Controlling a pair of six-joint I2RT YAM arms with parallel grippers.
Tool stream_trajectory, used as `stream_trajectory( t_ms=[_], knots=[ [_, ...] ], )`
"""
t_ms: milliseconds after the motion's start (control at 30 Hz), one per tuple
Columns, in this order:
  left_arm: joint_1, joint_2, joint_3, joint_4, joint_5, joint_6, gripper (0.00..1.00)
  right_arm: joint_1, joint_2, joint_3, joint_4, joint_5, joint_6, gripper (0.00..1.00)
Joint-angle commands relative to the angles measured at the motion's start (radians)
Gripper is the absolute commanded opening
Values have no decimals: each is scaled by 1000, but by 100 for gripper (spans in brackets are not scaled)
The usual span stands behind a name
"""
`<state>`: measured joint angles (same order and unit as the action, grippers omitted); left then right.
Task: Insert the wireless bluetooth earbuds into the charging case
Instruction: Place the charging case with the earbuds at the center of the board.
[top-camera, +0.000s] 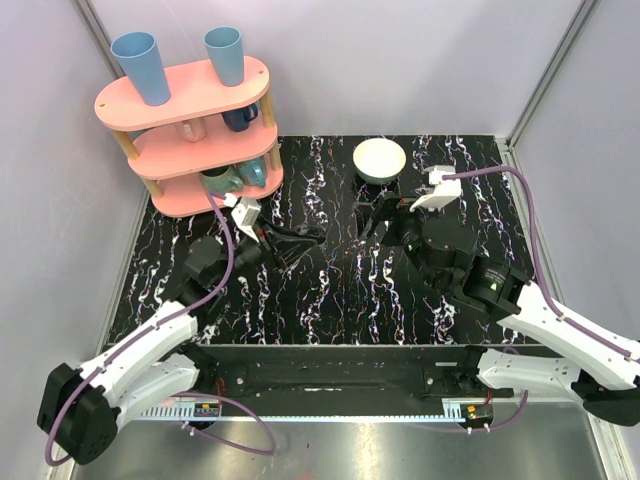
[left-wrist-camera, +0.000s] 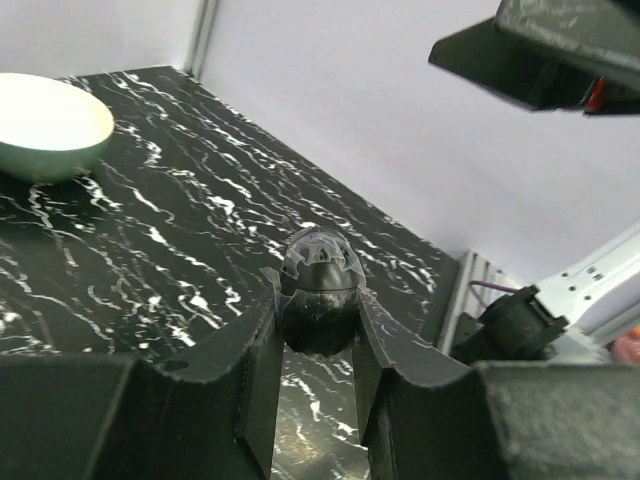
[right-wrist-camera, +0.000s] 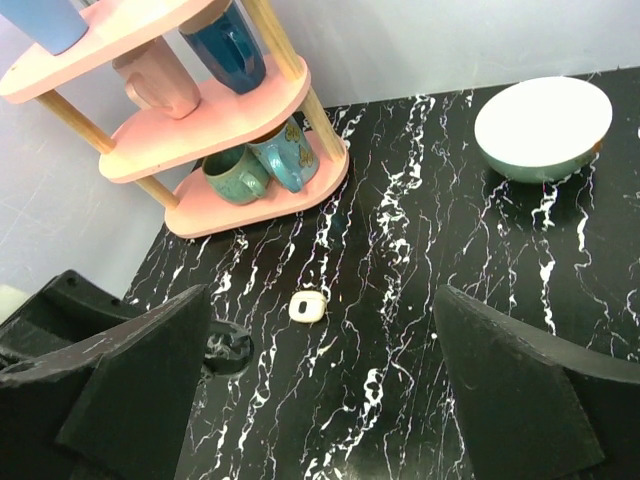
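Case (right-wrist-camera: 308, 307) lies flat on the table (right-wrist-camera: 420, 300) just in front of the pink shelf (right-wrist-camera: 250, 190), by its bottom tier, untouched; an earbud is in my L claw. L claw (left-wrist-camera: 316, 305) is clamped on that small black earbud (left-wrist-camera: 320, 265); R claw (right-wrist-camera: 335, 390) gapes wide, empty, over the table out from the shelf. Case prob. light, hard & slick, so pinch low across its sides; earbuds tiny & fiddly, grip gently by the body.

Left pincer (left-wrist-camera: 318, 312) clamps small black object (left-wrist-camera: 320, 268); white bowl (left-wrist-camera: 45, 128) upper left.
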<state>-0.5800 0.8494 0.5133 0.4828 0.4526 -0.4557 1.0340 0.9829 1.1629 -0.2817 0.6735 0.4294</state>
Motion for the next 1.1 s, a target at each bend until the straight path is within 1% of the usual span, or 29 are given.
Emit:
stream_trajectory(
  t_ms=[0, 33, 67, 100, 133, 167, 200, 300, 433, 533, 633, 667, 700, 733, 833, 900, 967, 1067],
  knots=[
    [12, 63, -22, 246, 52, -251, 6, 0, -50, -43, 30, 38, 66, 100],
    [12, 104, -38, 255, 35, -273, 5, 0, -55, -51, 29, 34, 84, 100],
    [11, 128, -50, 298, -1, -297, 3, 0, -56, -55, 29, 23, 92, 100],
    [11, 169, -70, 338, -26, -370, 3, 0, -56, -63, 23, 17, 98, 100],
    [9, 194, -120, 387, -57, -409, 3, 0, -56, -66, 18, 6, 109, 100],
    [0, 220, -143, 501, -83, -441, 2, 0, -53, -68, 18, 0, 114, 100],
    [-1, 271, -160, 538, -119, -489, 0, 0, -52, -71, 12, -3, 115, 100],
    [-23, 365, -203, 647, -196, -535, 0, 1, -41, -71, 4, -23, 127, 100],
    [-57, 436, -200, 671, -255, -529, 0, 0, -33, -74, -1, -41, 143, 100],
    [-63, 522, -213, 755, -295, -560, 0, 0, -32, -81, -2, -46, 152, 100],
    [-63, 637, -228, 882, -338, -603, 0, 0, -32, -85, -11, -60, 161, 100],
    [-67, 674, -228, 957, -354, -621, 0, 0, -32, -89, -16, -58, 169, 100],
    [-70, 747, -229, 996, -371, -635, 0, 0, -33, -97, -16, -60, 173, 100],
    [-76, 790, -228, 1087, -379, -643, 0, 0, -33, -101, -19, -64, 189, 100],
    [-89, 937, -196, 1183, -382, -673, 0, 1, -32, -115, -19, -74, 209, 100],
    [-101, 1000, -173, 1183, -394, -686, 0, 0, -23, -114, -17, -80, 210, 100],
    [-124, 1010, -170, 1180, -437, -643, 0, 0, -18, -111, -19, -87, 209, 100],
    [-124, 1039, -167, 1183, -451, -682, 0, 1, -18, -109, -17, -91, 210, 100]
  ],
)
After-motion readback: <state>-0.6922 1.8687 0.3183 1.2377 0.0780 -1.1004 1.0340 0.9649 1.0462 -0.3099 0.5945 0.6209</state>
